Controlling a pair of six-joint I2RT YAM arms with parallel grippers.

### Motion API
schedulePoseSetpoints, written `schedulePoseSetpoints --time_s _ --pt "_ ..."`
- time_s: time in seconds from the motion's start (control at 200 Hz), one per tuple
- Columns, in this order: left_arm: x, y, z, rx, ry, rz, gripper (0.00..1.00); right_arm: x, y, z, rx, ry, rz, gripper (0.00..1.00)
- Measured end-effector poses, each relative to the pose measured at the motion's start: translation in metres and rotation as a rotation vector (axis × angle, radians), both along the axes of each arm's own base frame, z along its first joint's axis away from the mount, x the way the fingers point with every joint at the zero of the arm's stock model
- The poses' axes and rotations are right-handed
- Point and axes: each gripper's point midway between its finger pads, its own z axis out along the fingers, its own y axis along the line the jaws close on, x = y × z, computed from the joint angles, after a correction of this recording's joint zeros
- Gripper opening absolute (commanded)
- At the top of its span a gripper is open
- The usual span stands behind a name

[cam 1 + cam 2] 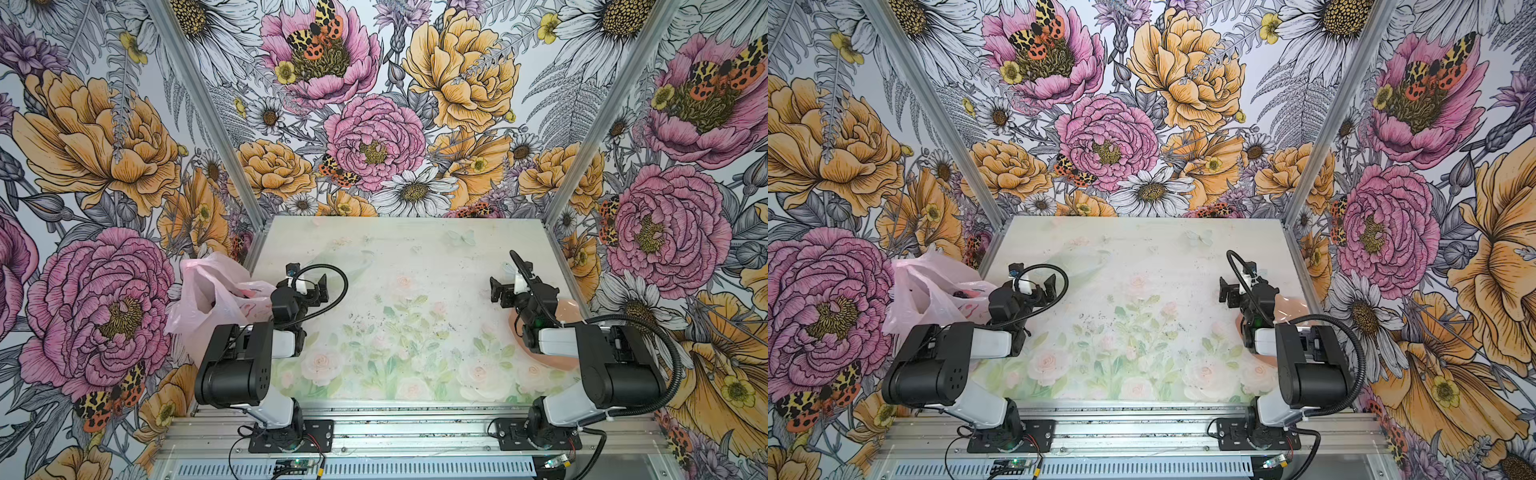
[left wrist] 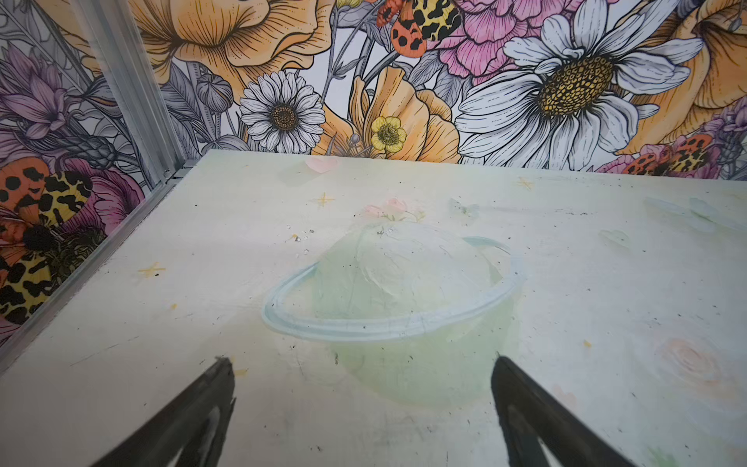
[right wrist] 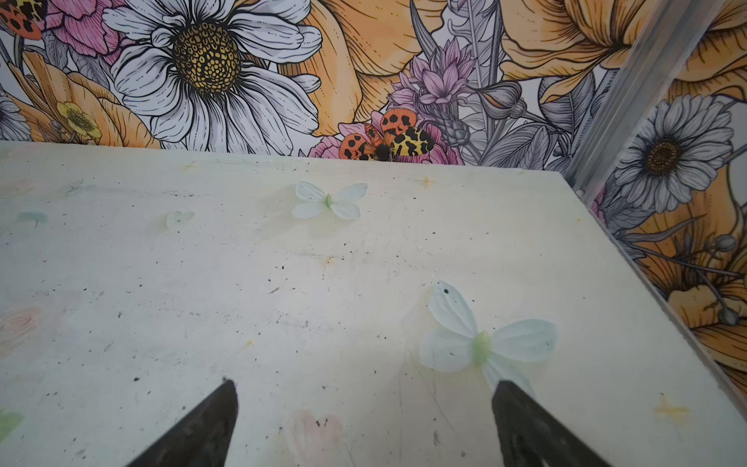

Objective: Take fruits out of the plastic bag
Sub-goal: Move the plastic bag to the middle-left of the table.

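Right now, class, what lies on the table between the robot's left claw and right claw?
Nothing: the pale flower-printed tabletop between the left claw and right claw is bare, as both top views show.

Table middle open, plastic bag at left edge, dish at right

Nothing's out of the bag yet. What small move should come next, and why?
Probably swing the left gripper toward the plastic bag: its fingers are open and empty over bare table, and the bag stands close on that arm's outer side, mouth open upward.
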Motion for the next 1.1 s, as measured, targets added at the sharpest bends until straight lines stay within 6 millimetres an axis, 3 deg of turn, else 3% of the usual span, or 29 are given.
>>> schedulePoseSetpoints --time_s 1.101 --pt "0.0 0.0055 0.0001 0.001 0.0 0.014 0.99 0.0003 0.0 0.0009 -0.001 -0.004 0.0 1.0"
